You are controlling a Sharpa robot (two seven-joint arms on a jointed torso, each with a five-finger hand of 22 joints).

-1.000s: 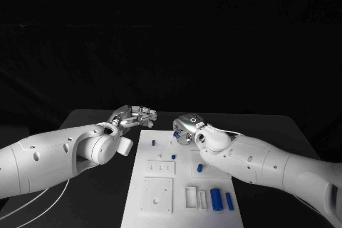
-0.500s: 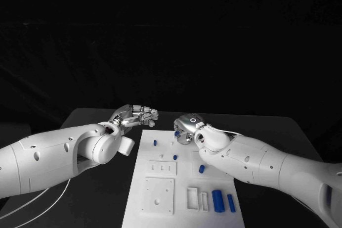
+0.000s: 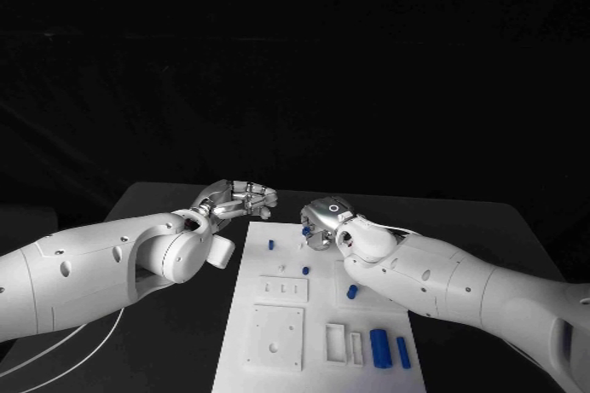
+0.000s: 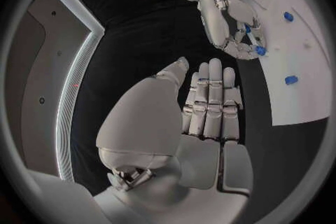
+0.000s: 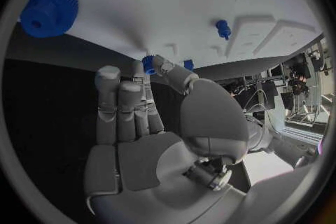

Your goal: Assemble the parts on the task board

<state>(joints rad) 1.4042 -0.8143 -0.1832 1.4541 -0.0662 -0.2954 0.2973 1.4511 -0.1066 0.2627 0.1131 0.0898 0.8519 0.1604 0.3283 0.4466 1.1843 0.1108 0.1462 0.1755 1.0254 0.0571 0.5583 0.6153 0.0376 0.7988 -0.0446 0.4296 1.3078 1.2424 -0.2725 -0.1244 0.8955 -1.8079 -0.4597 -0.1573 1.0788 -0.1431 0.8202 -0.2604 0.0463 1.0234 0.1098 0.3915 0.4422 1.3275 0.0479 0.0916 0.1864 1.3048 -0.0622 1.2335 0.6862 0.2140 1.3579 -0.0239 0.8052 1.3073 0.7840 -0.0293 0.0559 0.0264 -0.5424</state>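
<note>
1. My right hand is down at the far end of the white task board, near its far right corner; between thumb and a fingertip it pinches a small blue part, the other fingers lying straight and close together.
2. My left hand hangs just off the board's far left corner, above the black table; it holds nothing, its fingers straight and side by side.
3. The board lies along the middle of the table; more blue parts rest on it; a blue gear sits near one edge, a small peg stands near the far left, and two longer blue pieces lie by the near right corner.
4. I judge these parts light, rigid and smooth plastic, so apt to slip or twist; a fingertip pinch across the sides suits them best.
5. White raised blocks with recesses occupy the near half; I cannot tell whether anything sits inside them.
</note>
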